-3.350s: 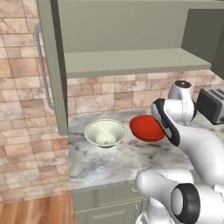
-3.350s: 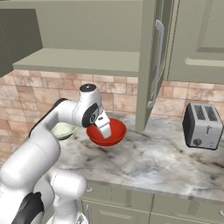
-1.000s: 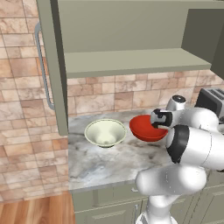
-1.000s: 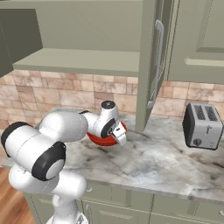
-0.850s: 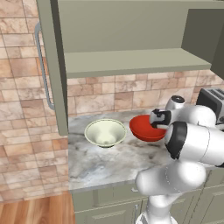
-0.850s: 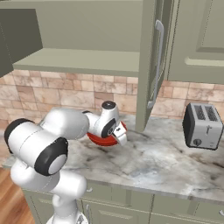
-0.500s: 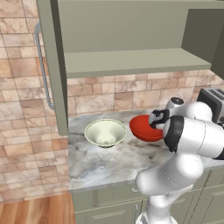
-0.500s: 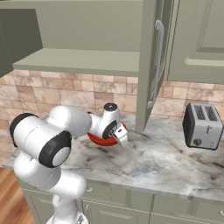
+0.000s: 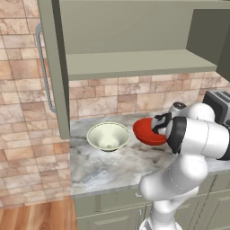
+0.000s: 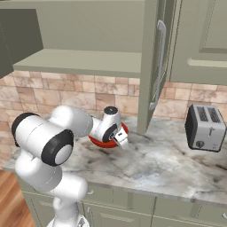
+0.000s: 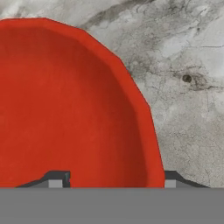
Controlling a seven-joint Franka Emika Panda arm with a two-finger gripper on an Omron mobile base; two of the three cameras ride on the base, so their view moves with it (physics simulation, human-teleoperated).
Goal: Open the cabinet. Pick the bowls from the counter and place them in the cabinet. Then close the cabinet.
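Red bowl is seen resting on the tabletop, its rim straddled by the gripper, jaws spread, not yet pinching. Rigid, glossy, likely slippery; best taken at the rim.

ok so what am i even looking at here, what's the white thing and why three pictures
It is a rendered kitchen. The white thing is a robot arm on a base. Two pictures come from cameras on that base, behind the arm to its left and right; the third comes from a camera on the hand, looking along the gripper. On the marbled counter stand a cream bowl, a red bowl and a toaster. Above, the green cabinet stands open. The gripper's fingertips straddle the red bowl's rim, one inside and one outside. Whether they grip it yet, I cannot tell.
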